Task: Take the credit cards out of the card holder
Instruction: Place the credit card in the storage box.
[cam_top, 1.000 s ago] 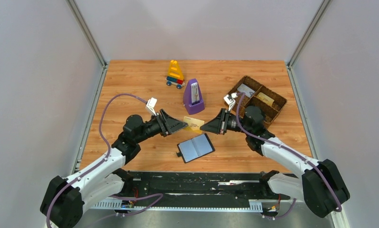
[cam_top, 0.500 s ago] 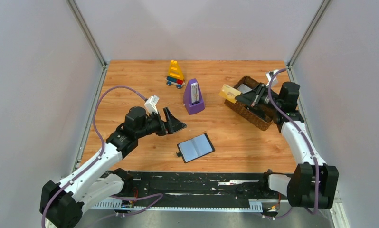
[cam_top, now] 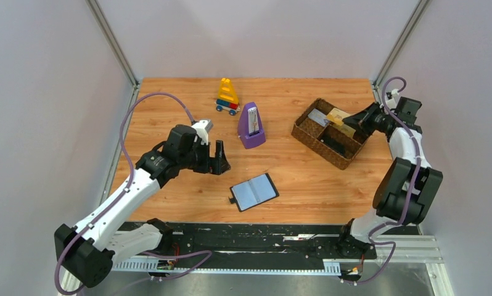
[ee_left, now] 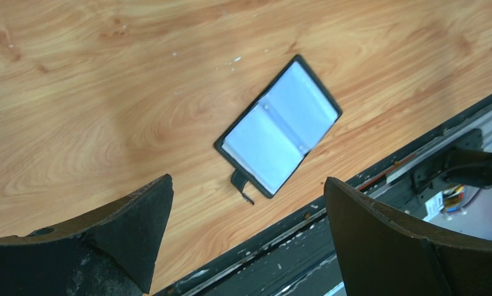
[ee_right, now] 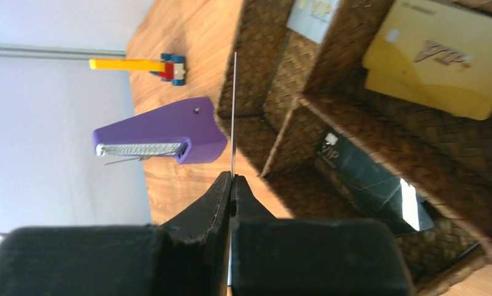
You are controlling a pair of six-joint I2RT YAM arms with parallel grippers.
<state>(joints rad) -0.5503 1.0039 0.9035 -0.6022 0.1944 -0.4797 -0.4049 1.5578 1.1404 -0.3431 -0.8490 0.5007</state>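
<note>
A second ago both grippers met just far of the flat black bifold card holder [cam_top: 254, 192] with a yellow-orange plastic card [ee_right: 233, 105] between them. Since then the right gripper [ee_right: 232, 182] has carried that card to the far right of the wooden table [cam_top: 169, 98]. It now hangs over the brown woven divided tray [cam_top: 305, 137], jaws still clamped on the card, which the wrist view shows edge-on as a thin line. Below it the tray already holds a pale yellow card [ee_right: 438, 58], a black card [ee_right: 367, 176] in the next compartment, and a grey card [ee_right: 311, 12] at the picture's edge. The left gripper [ee_left: 248, 185] has drawn back to the left of the purple wedge-shaped metronome [cam_top: 251, 126] with its jaws wide apart and holding nothing. The card holder has not moved: it lies open and flat near the near edge, grey-blue panels up, just right of the left gripper. No card shows on the panels, though I cannot tell whether any is tucked inside. The handover looks finished, so what remains for this card is probably to let it go into a compartment. Held high, it could catch the divider or land on the rim.
</note>
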